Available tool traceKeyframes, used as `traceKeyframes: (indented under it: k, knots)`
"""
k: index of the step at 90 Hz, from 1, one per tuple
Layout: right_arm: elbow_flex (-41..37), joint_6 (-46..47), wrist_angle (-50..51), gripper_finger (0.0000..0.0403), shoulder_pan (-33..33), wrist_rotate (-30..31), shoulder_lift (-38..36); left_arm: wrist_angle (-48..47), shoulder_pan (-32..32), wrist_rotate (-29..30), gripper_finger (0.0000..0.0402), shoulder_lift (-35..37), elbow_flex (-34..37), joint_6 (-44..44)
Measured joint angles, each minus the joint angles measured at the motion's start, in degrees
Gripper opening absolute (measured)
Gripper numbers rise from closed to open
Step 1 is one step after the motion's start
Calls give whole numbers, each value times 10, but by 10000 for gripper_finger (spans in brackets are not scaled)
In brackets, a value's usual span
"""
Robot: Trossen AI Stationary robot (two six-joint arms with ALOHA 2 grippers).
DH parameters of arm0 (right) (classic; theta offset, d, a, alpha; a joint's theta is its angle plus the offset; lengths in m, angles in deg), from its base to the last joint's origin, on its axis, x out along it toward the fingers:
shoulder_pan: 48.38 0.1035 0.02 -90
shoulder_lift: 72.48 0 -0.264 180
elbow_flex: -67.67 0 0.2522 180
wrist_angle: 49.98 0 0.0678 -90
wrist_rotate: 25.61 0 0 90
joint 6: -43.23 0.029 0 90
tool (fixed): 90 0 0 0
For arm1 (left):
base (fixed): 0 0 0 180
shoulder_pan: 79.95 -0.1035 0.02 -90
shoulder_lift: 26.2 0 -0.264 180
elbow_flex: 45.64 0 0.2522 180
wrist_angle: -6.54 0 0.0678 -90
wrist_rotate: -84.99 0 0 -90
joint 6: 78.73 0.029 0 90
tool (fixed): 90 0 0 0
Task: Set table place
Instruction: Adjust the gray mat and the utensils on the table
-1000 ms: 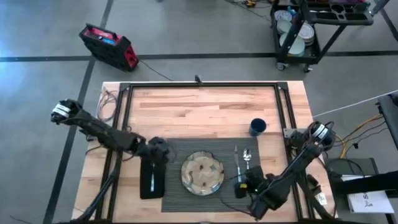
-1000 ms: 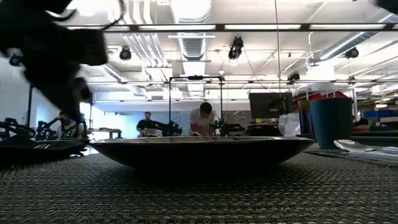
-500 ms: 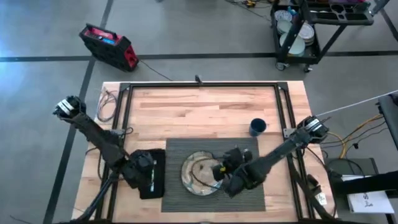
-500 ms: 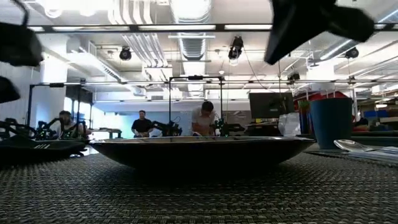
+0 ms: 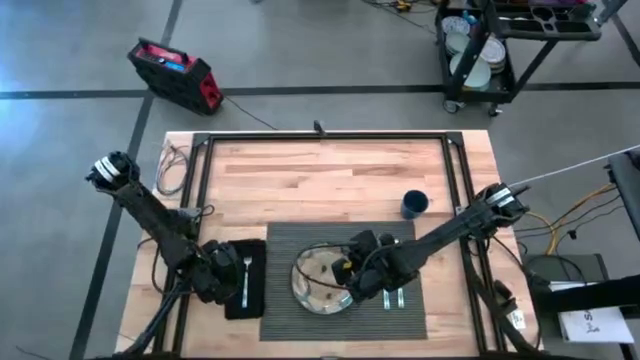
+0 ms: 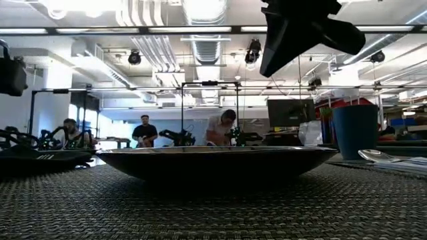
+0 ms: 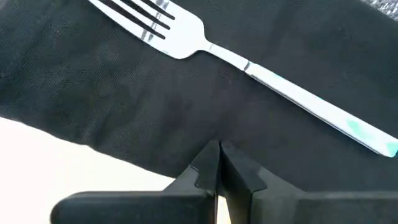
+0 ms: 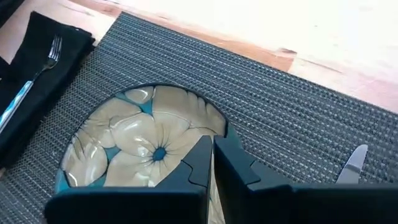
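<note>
Dark ribbed weave fills the low view's foreground, where the placemat (image 6: 213,207) hides the counter beneath it and shows the plate (image 6: 217,162) only as a shallow rim seen edge on. From above, the placemat (image 5: 340,280) lies at the near middle of the wooden counter (image 5: 330,180), with the flowered plate (image 5: 322,282) on it. My right claw (image 5: 348,273) hovers over the plate's right edge, its fingers pressed together, and my arm covers part of the cutlery (image 5: 392,298) on the mat's right side. My left claw (image 5: 222,283), also pressed together, sits over the black napkin (image 5: 246,280), just beside the fork (image 5: 245,279). Both wrist views show the fork's tines (image 7: 152,18) clearly. A blue cup (image 5: 414,204) stands on bare wood, beyond the mat's far right corner. People stand in the room behind.
</note>
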Motion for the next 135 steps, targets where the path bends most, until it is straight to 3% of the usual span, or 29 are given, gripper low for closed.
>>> traceKeyframes:
  k: [44, 65, 79, 97, 116, 135]
  knots:
    - [0, 0, 0, 0, -1, -1, 0, -11, 0, 21, 0, 5, 7, -2]
    - [0, 5, 33, 5, -10, -16, -28, -25, -1, 23, 0, 47, -22, -5]
    - [0, 21, 142, 39, -28, -41, -63, -19, -1, 90, 3, 69, -50, 0]
    - [0, 23, 306, 113, -58, -58, -104, -3, -27, 171, 15, 73, -69, 45]
    - [-16, -47, 364, 183, -125, -54, -127, 53, -79, 171, 26, 71, -71, 128]
    - [-89, -116, 322, 196, -205, -96, -171, 160, -125, 115, 24, 71, -71, 249]
